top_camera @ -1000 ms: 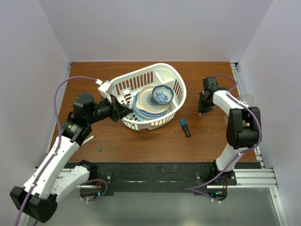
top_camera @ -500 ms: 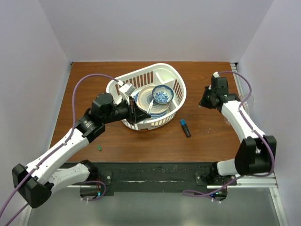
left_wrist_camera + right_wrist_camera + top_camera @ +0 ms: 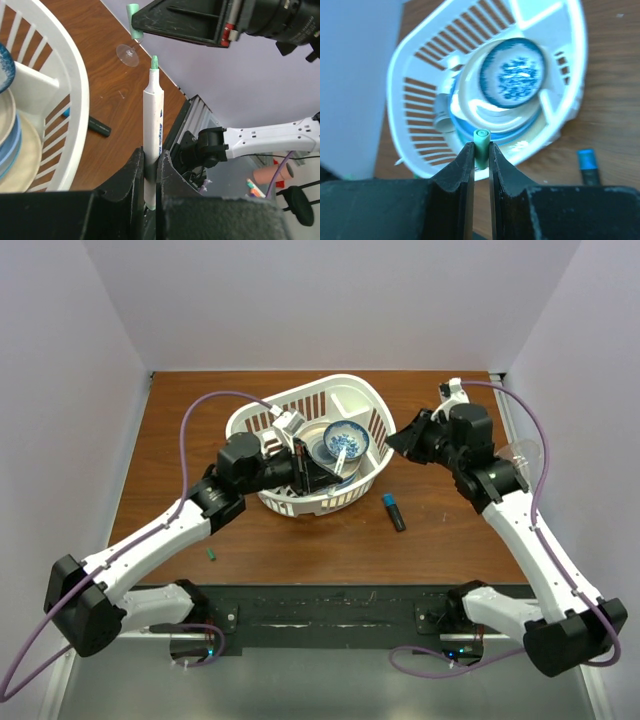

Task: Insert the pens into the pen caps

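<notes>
Table point(image 3: 250, 530): brown wood, with a white ribbed basket point(image 3: 330, 502) standing at mid-rear. In the basket lies a stack of plates point(image 3: 308, 448), and on them a blue-patterned bowl point(image 3: 512, 75).

Left arm: reaches from the near left corner across the basket's near wall. The left gripper point(image 3: 150, 160) is over the basket, its jaws closed tight on the lower barrel of a white pen point(image 3: 152, 130). The pen stands straight out from the jaws, green tip exposed and aimed toward the right arm.

Right arm: extends from the near right corner, its wrist beside the basket's right wall. The right gripper point(image 3: 480, 150) is pinched on a light green cap point(image 3: 481, 141), which protrudes past the fingertips with its open end facing out.

Relation of pen and cap: in the left wrist view the pen tip sits near the cap but apart from it and offset to one side. The pen is not seated in the cap.

On the table:
- A black marker point(image 3: 394, 512) with a blue end lies just right of the basket's near wall.
- A clear glass point(image 3: 128, 52) stands near the right edge.
- A loose cap point(image 3: 212, 554), small and dark green, lies near the front left, well apart from both grippers.
</notes>
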`<action>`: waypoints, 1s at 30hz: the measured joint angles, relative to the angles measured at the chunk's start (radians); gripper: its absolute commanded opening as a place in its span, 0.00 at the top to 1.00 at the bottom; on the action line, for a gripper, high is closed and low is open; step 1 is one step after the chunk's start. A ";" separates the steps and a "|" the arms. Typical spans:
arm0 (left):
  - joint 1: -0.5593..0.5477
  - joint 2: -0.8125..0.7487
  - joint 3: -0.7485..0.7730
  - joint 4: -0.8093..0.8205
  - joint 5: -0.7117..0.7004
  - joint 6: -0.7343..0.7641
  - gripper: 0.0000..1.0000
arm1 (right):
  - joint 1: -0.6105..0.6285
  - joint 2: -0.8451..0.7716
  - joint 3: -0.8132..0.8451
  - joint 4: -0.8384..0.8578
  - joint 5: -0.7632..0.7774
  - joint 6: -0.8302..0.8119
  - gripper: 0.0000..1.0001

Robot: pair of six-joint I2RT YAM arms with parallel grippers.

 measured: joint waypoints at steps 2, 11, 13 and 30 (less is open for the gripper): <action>-0.007 0.019 0.000 0.023 0.005 -0.023 1.00 | 0.032 -0.014 0.000 0.025 -0.009 0.033 1.00; -0.035 0.069 0.000 0.078 0.010 -0.061 1.00 | 0.091 -0.042 0.013 0.129 -0.041 0.145 1.00; -0.038 0.076 0.000 0.085 0.011 -0.068 1.00 | 0.102 -0.045 0.017 0.141 -0.042 0.162 1.00; -0.051 0.081 0.006 0.099 0.011 -0.071 1.00 | 0.168 -0.048 0.030 0.165 -0.051 0.187 1.00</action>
